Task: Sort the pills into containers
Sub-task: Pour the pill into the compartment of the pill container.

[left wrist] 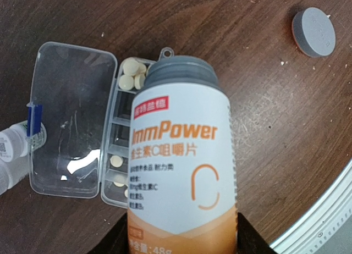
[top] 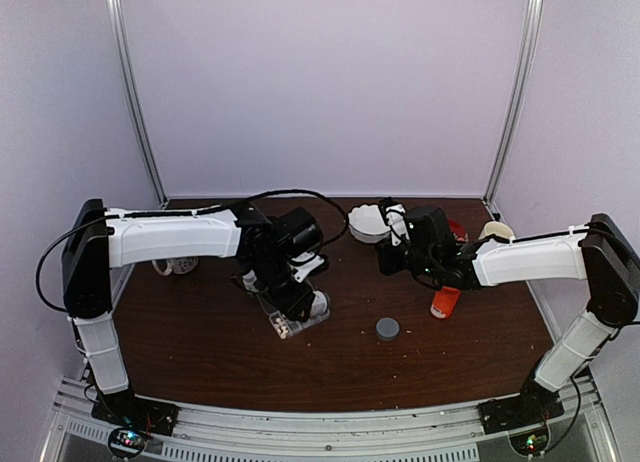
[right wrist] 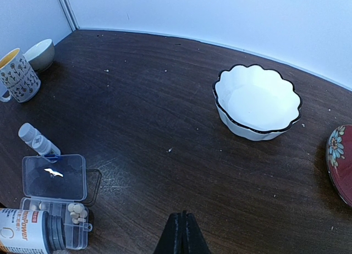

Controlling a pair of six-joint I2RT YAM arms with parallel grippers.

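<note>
One organizer box (left wrist: 118, 136): clear plastic, laid on the dark wooden bench (top: 200, 352) left of centre, beneath the left arm. The hinged lid (left wrist: 71, 116) is folded open and flat beside the compartments.
Several pills (left wrist: 132, 75): a cluster of pale round tablets is seen in the end compartment, just beside the bottle neck. Single tablets are seen in two compartments further along. The rest of the grid is hidden by the bottle.
Left hand (left wrist: 182, 236): clamped on a white-and-orange bottle (left wrist: 181, 171), which is held tipped with its uncapped grey neck directed over the compartments.
Right hand (right wrist: 182, 227): fingers pressed together, nothing gripped; suspended above bare bench, well apart from the box.
Grey cap (left wrist: 313, 31): laid flat on the bench, well apart from the box.
Small white bottle (left wrist: 14, 152): located just beside the open lid; contact cannot be determined.
White scalloped bowl (right wrist: 257, 103): placed near the far wall.
Mug (right wrist: 16, 75): placed at the far left, just beside a small bowl (right wrist: 39, 53).
Orange bottle (top: 445, 302): located under the right forearm.
</note>
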